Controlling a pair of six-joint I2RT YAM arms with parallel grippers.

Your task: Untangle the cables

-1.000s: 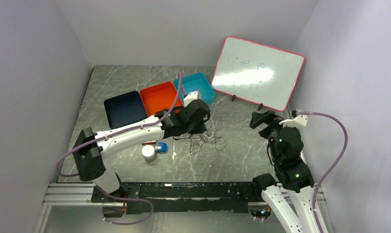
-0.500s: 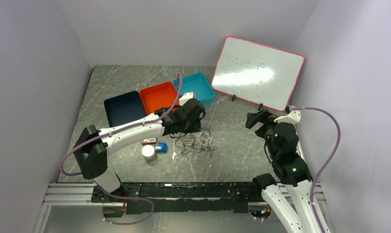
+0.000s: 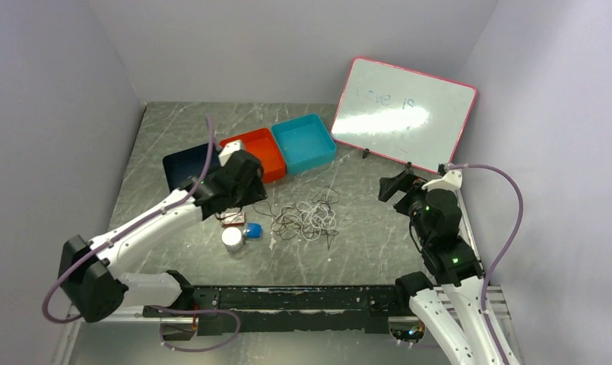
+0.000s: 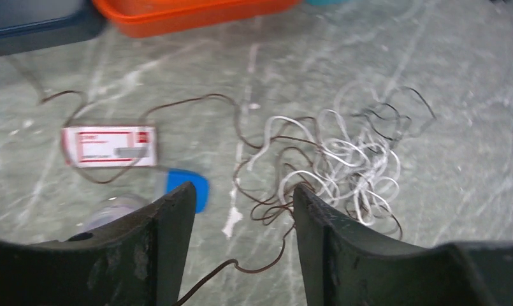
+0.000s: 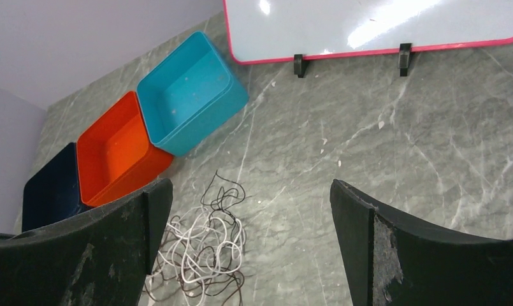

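Flanking the tangled cables (image 3: 306,219) on the counter (image 3: 367,251), the left arm (image 3: 152,227) and right arm (image 3: 439,220) hover, jaws apart and empty.

A loose tangle of white and dark cables (image 3: 306,219) is being borne by the grey marbled desk (image 3: 363,243). The left tool (image 3: 240,199) is being held left of the tangle, above a red-and-white card (image 3: 232,218), with a white jar (image 3: 232,239) and a small blue object (image 3: 253,230) near it. The right tool (image 3: 391,187) is being held well apart on the right, before a tilted whiteboard (image 3: 405,114). Behind the cables, a dark blue tray (image 3: 182,163), an orange tray (image 3: 261,148) and a teal tray (image 3: 302,141) are being shown side by side.
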